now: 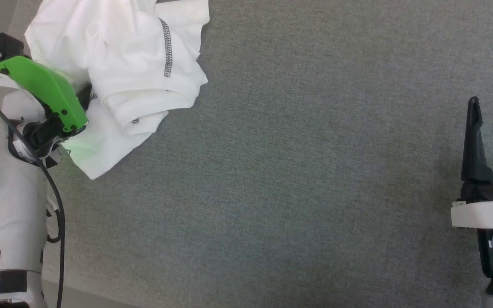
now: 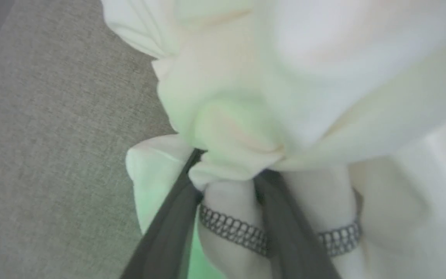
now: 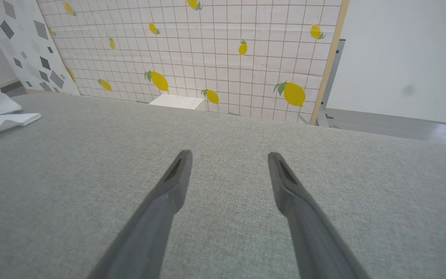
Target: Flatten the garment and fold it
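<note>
**Left wrist view.** My left gripper (image 2: 230,166) is pinching a bunched fold of the garment (image 2: 323,77). Its two fingers are drawn nearly together with cloth wedged between them, just above a grey stitched seam (image 2: 238,232).

**Head view.** The garment is lying crumpled at the far left of the grey surface (image 1: 293,192).

**Right wrist view.** My right gripper (image 3: 229,159) is hovering over bare surface, well apart from the cloth, fingers spread wide and gripping nothing.

**Step, as I am judging it.** I am opening out the heap. I am aiming to draw the held fold slowly and low toward the open middle, so the layers slide rather than bunch. The right gripper should take a second edge for tension.
</note>
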Tool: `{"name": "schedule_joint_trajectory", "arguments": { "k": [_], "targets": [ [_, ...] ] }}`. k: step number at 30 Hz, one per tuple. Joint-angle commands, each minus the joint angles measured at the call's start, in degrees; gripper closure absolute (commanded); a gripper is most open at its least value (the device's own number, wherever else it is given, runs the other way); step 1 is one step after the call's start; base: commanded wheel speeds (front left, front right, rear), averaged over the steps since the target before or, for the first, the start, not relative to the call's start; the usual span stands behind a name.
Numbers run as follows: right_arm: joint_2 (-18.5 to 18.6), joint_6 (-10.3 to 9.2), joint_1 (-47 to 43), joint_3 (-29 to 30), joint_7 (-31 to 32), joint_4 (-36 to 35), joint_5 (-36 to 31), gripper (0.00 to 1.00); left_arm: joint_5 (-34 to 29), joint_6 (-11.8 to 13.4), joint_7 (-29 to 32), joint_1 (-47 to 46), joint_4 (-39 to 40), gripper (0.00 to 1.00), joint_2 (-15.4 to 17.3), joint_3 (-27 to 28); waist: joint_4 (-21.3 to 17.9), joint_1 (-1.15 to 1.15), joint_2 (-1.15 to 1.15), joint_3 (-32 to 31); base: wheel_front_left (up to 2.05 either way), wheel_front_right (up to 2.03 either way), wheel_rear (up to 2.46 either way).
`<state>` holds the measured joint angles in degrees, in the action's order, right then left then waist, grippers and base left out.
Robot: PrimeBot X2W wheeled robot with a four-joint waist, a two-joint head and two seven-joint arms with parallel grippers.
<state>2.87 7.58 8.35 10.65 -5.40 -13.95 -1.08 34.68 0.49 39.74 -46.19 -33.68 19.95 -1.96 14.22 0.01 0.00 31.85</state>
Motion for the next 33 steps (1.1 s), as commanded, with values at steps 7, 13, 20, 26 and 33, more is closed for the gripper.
{"name": "schedule_joint_trajectory", "arguments": {
  "k": [7, 13, 20, 26, 33],
  "targets": [
    [0.00, -0.09, 1.57, 0.07, 0.15, 0.04, -0.43, 0.00, 1.41, -2.15, -2.90, 0.55, -2.76, 1.00, -0.48, 0.27, 0.08, -0.01, 0.00, -0.83, 0.00, 0.00, 0.00],
    [0.00, -0.09, 1.55, -0.22, -0.96, 1.89, 0.66, 0.00, 2.43, -3.92, -6.49, -0.49, -2.72, 1.00, 0.18, 1.34, -0.03, -0.01, 0.00, -3.62, 0.00, 0.00, 0.00],
    [0.00, -0.09, 0.64, -0.74, -3.23, 5.58, 2.84, 0.00, 3.96, -5.53, -10.16, -2.38, 0.04, 1.00, 1.00, 2.66, -0.22, -0.01, 0.00, -9.08, 0.00, 0.00, 0.00],
    [0.00, -0.09, -0.56, -1.22, -5.34, 9.07, 5.00, 0.00, 3.84, -6.48, -12.10, -3.69, 3.79, 1.00, 2.28, 2.16, -0.82, -0.01, 0.00, -14.91, 0.00, 0.00, 0.00],
    [0.00, -0.09, -2.30, -1.21, -7.31, 13.02, 7.60, 0.00, 4.69, -7.08, -12.65, -6.11, 9.04, 1.00, 1.51, 0.78, -1.53, -0.01, 0.00, -20.88, 0.00, 0.00, 0.00]
  ]
}}
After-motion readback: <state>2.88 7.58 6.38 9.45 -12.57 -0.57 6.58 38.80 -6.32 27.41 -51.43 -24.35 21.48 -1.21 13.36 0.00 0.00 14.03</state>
